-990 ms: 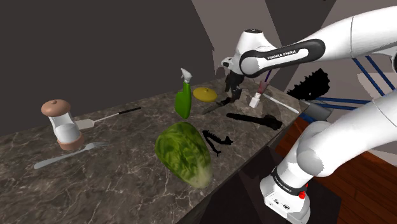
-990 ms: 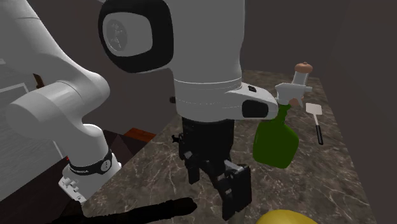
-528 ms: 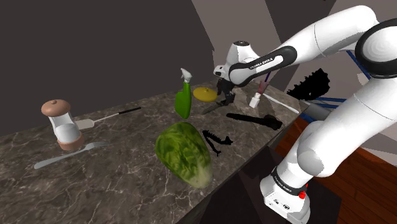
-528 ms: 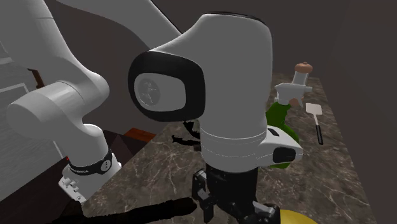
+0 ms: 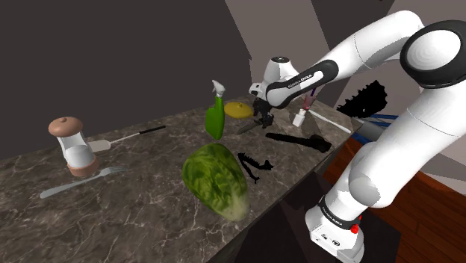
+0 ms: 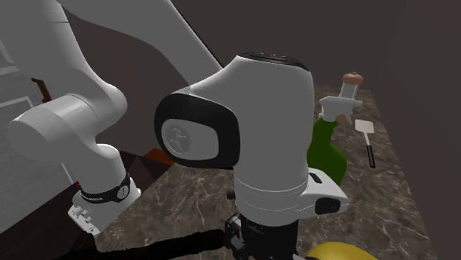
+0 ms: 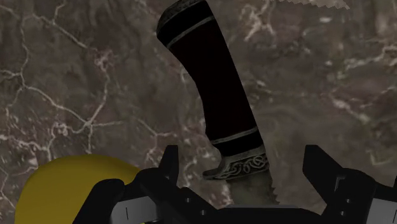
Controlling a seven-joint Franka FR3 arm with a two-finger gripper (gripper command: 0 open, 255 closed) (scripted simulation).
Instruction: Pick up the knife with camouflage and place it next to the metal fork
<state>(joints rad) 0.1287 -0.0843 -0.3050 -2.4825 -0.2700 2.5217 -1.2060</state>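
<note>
A knife [image 7: 213,83] with a black handle, an ornate silver guard and a serrated blade lies on the dark marble counter [image 7: 76,83]. My gripper [image 7: 245,184] hangs open just above it, one finger on each side of the guard, and neither finger touches it. In the shoulder view the gripper [image 5: 263,118] points down at the knife [image 5: 249,126] near the counter's far end, beside a yellow disc [image 5: 238,110]. The metal fork [image 5: 78,181] lies far off toward the shoulder view's left, in front of a grinder [image 5: 75,147].
A green spray bottle [image 5: 216,112] stands close to the gripper. A lettuce head [image 5: 216,179] sits mid-counter and a spatula [image 5: 127,139] lies behind the grinder. Two black shapes [image 5: 299,140] lie near the counter's front edge. The yellow disc [image 7: 70,188] is right beside one finger.
The arm has swung toward the shoulder view's left and lowered the hand over the knife. The fingers have stayed apart.
</note>
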